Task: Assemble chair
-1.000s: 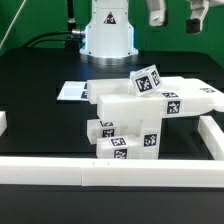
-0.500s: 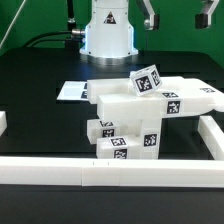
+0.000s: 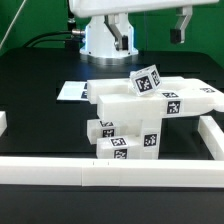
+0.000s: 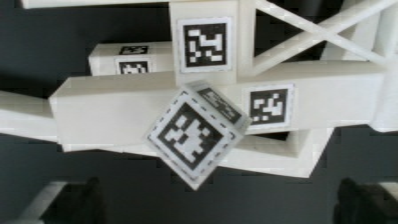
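Marker board [image 3: 72,90]: flat on the black worktop [image 3: 40,130], left of centre, just beside the pile.

Chair parts [image 3: 140,110]: heaped in 1 pile from the worktop's centre toward its right edge, inside the rails [image 3: 110,172] that run along the front and right edges. Noted from the left:
- The slab [image 3: 122,100] lies across the top of the pile.
- Tagged leg blocks [image 3: 106,128] are packed under and in front of the slab.
- 1 small block [image 3: 147,80] is perched on the slab, tipped onto an edge.
- A longer part [image 3: 195,97] reaches toward the right rail.

In the wrist view, the X-braced frame [image 4: 329,40] is seen behind the tipped block. How the frame is seated in the pile cannot be told.

Gripper [image 3: 152,30]: hung high over the back of the pile, jaws spread wide, nothing between them and no part touched.

Handling (judged):
- The parts are taken to be stiff moulded plastic, probably light and not fragile.
- The faces look smooth, so slip in the jaws is to be expected.
- The pile looks loose, and a nudge could roll the tipped block off or shift the blocks beneath.
- Hold is best taken across 2 flat parallel sides of a small block, with the tipped block the most exposed.
- The slab looks too broad across its face and would have to be taken by its thin edge.
- The frame would be held by 1 bar.

Containers: none seen. The rails only fence the worktop, and nothing is held inside anything.
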{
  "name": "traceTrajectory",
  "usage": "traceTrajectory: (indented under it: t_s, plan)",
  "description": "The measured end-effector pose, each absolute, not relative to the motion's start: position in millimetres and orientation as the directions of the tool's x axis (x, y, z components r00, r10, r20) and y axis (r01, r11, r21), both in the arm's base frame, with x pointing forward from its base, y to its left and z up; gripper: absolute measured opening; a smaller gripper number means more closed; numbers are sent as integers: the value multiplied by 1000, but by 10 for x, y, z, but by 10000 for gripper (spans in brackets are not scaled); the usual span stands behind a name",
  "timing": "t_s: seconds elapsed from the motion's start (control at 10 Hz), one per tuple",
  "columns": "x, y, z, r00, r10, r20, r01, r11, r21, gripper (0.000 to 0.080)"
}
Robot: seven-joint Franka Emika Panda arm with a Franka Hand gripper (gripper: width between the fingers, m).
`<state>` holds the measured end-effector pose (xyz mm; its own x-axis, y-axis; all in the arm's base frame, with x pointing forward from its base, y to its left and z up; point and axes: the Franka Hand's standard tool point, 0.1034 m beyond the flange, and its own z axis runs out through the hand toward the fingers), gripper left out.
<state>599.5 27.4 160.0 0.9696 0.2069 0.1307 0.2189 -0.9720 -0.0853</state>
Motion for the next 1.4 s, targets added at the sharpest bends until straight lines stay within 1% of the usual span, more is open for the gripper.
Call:
traceTrajectory:
  t_s: [0.1,0.5,0.6,0.7,0.8,1.2,1.3,1.4]
  plan:
    - [6009,333,1558,972,191,134,203,-975,-86,649]
    - [6006,304,1546,973,188,132,200,-976,-86,649]
    - [5968,252,1502,992,73,102,86,-988,-126,649]
    - [5928,185,1490,998,41,52,48,-987,-152,649]
    - [5967,175,1533,997,51,59,59,-988,-145,649]
    - [5961,193,1509,981,-193,21,-187,-968,-164,649]
    - [5959,150,1454,969,-248,4,-243,-950,-194,649]
    - [5971,123,1394,967,-254,5,-248,-950,-191,649]
